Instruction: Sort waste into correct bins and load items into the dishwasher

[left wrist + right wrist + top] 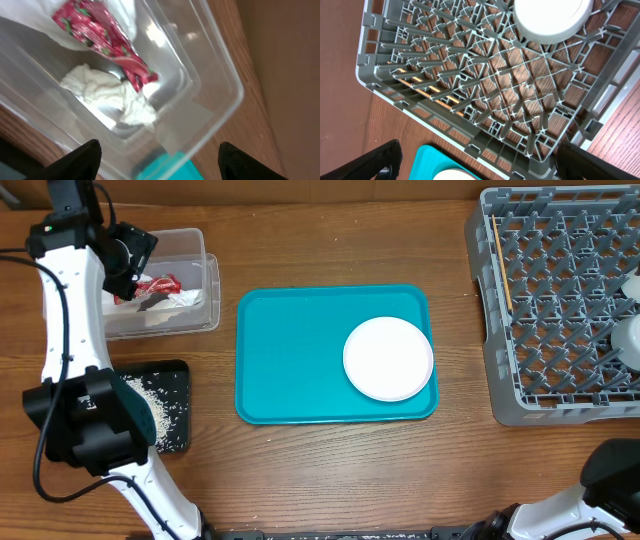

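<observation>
Left fingers point(85, 157) — spread, holding nothing — hovered over clear tub point(211, 280) containing red wrapper point(105, 40) and 2 crumpled napkins point(110, 95). Right fingers point(375, 162) likewise spread, empty, above grey rack point(481, 300). 1 white plate point(388, 358) lay on teal tray point(290, 350), desk point(330, 240) centre.

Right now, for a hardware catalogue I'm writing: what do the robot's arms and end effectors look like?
The left arm and right arm have white links, bulky black joint housings; a black cable runs along the left. End effector fingers are plain black.
</observation>
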Robot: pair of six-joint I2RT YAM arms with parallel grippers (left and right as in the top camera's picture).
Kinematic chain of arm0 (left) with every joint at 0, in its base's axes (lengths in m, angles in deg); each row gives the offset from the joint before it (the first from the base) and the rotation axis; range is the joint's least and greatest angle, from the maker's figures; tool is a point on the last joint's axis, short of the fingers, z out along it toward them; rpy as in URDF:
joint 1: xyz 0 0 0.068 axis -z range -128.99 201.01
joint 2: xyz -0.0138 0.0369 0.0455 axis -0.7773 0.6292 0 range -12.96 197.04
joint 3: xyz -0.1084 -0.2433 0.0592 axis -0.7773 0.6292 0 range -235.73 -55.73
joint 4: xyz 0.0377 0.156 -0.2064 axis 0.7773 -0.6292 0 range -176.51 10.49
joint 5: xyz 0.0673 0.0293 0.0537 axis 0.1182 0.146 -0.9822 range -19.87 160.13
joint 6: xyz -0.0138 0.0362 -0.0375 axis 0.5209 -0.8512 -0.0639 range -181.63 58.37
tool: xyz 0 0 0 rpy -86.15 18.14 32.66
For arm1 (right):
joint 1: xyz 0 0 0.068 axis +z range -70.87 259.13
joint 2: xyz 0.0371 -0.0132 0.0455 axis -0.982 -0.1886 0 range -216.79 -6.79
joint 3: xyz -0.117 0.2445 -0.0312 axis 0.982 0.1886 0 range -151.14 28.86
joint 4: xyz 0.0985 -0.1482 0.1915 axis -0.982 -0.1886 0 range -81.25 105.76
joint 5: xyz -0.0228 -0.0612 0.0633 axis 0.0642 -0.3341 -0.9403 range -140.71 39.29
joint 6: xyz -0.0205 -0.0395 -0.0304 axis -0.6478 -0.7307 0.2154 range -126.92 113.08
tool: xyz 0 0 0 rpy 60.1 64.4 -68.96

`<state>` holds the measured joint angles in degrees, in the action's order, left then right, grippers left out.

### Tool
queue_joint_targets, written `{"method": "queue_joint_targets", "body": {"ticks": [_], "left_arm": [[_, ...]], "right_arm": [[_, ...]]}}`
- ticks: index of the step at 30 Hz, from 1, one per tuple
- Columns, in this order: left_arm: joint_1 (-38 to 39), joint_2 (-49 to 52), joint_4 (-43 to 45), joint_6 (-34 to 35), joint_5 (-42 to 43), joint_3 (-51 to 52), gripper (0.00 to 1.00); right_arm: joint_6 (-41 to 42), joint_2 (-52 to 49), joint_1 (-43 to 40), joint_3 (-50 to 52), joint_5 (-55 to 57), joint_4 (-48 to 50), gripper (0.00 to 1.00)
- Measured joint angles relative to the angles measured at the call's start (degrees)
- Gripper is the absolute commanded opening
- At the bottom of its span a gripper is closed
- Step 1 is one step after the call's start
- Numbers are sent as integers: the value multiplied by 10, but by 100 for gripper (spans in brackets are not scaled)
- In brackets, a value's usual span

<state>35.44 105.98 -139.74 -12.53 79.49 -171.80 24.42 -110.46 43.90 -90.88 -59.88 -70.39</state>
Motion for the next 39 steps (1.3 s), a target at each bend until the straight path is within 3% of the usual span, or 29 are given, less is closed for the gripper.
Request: {"method": "queue_joint_targets", "body": {"ticks": [5, 11, 16, 21, 22, 23, 31, 39], "left_arm": [[-10, -61, -87, -56, 51, 2, 72], [-10, -210, -239, -126, 38, 2, 74], [-10, -317, -294, -171, 27, 28, 73], [-10, -449, -298, -198, 24, 169, 75], [-10, -478, -293, -198, 24, 203, 79], [-10, -513, -292, -198, 24, 242, 100], [-10, -705, -353, -181, 24, 392, 100], [-10, -729, -366, -191, 24, 399, 100]], "right_arm": [[0, 0, 0, 0, 0, 0, 100], [0, 0, 0, 0, 0, 0, 100], [0, 0, 0, 0, 0, 0, 100], [0, 0, 0, 0, 0, 0, 100], [0, 0, 0, 0, 0, 0, 100], [0, 0, 0, 0, 0, 0, 100], [0, 0, 0, 0, 0, 0, 100], [0, 0, 0, 0, 1, 0, 100]]}}
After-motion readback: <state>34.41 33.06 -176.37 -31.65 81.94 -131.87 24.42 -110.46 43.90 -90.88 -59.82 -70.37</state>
